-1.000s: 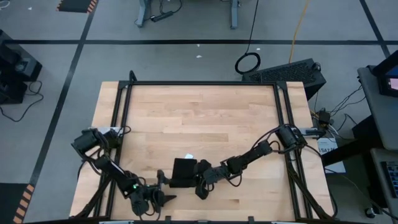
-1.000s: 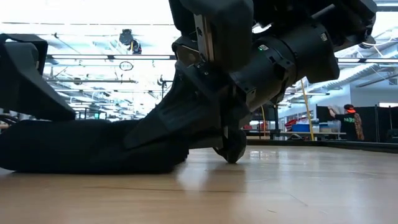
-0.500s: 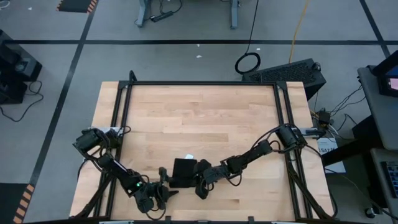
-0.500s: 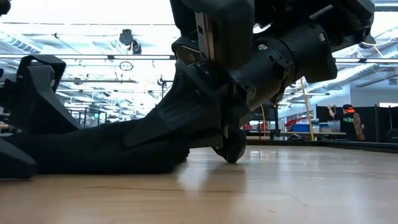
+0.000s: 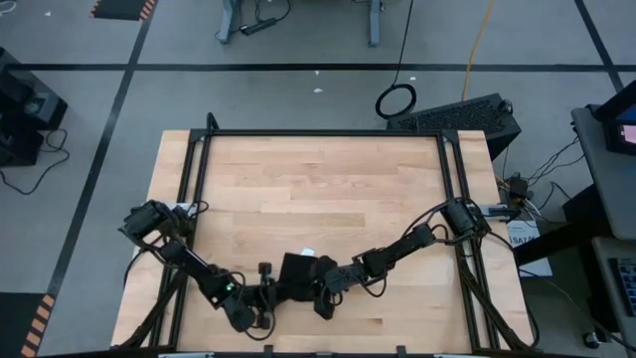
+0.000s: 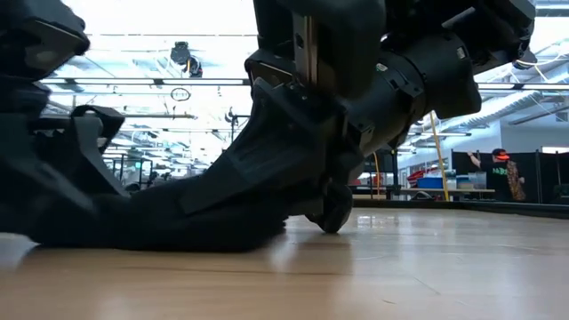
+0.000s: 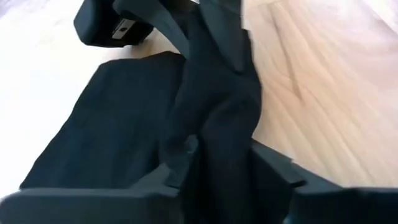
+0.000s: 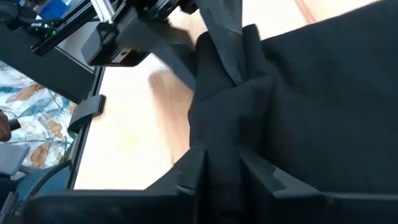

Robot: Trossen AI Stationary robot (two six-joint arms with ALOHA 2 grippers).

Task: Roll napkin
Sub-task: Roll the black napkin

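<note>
Napkin (image 5: 296,275) soft, limp, light; left gripper (image 5: 266,291) and right gripper (image 5: 320,291) both clamp its bunched near edge; you keep pinching there

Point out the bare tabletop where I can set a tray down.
The whole far stretch of the wooden tabletop is bare, bordered by the black frame. It is crowded at the near edge, where the left gripper and right gripper meet at the napkin.
</note>
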